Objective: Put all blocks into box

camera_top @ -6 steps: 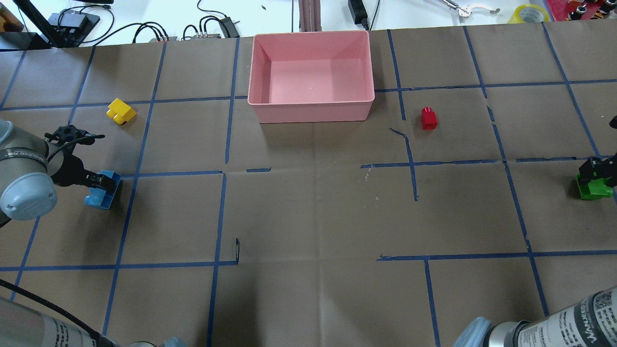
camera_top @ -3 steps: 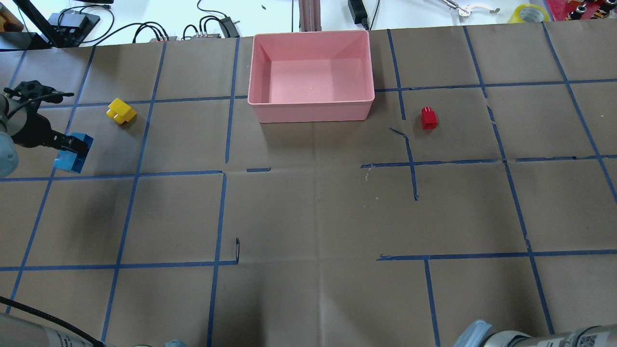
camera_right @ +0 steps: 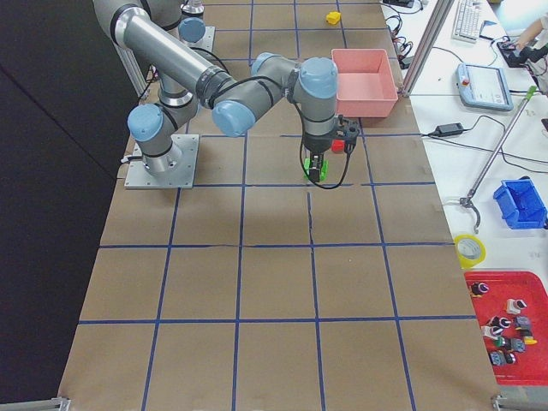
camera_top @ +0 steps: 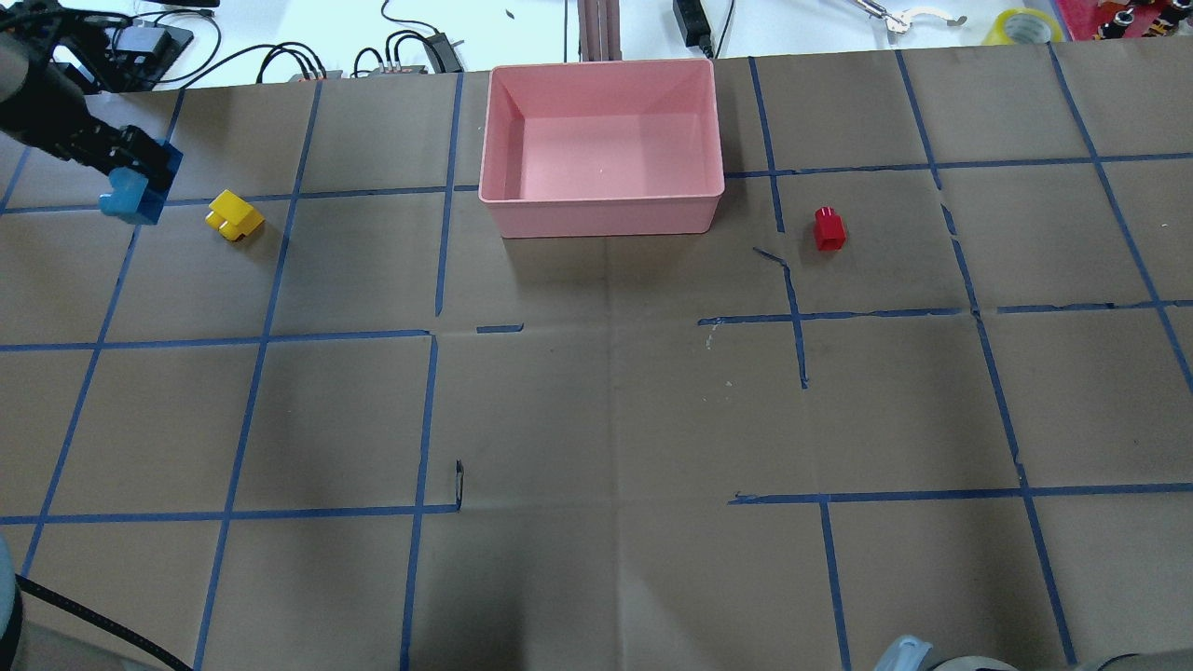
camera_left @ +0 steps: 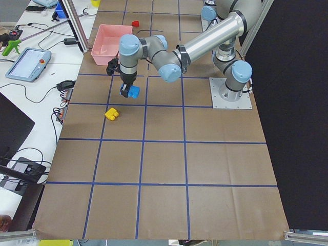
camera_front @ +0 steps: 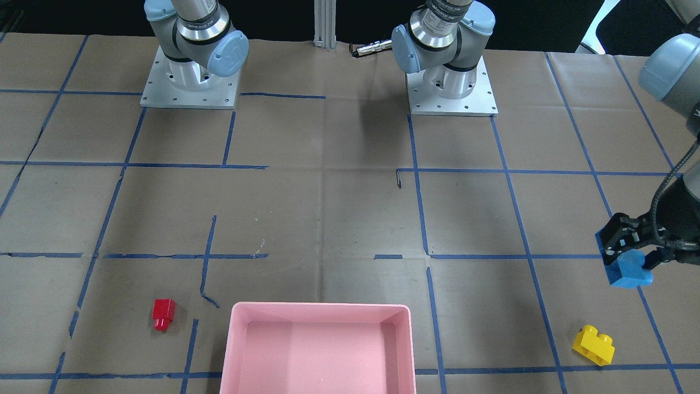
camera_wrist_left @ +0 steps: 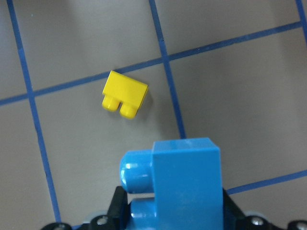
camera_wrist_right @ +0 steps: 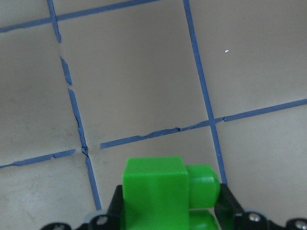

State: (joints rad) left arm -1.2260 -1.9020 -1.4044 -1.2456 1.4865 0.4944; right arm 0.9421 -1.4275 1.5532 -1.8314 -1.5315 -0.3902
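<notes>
Left claw pinches the blue block, lifted clear of the tbl, studs pointing sideways. Box sits well off to this claw's right, at approx. the same depth from the robot. Its long axis runs left–right and there's nothing inside. Yellow block lies on the paper just right of the claw, btwn it and the box. Right claw pinches the green block, also raised. The box is ahead and to its left, w/ red block lying btwn. Left arm looks nearer. Each likely needs a carry inward, then a drop.
</notes>
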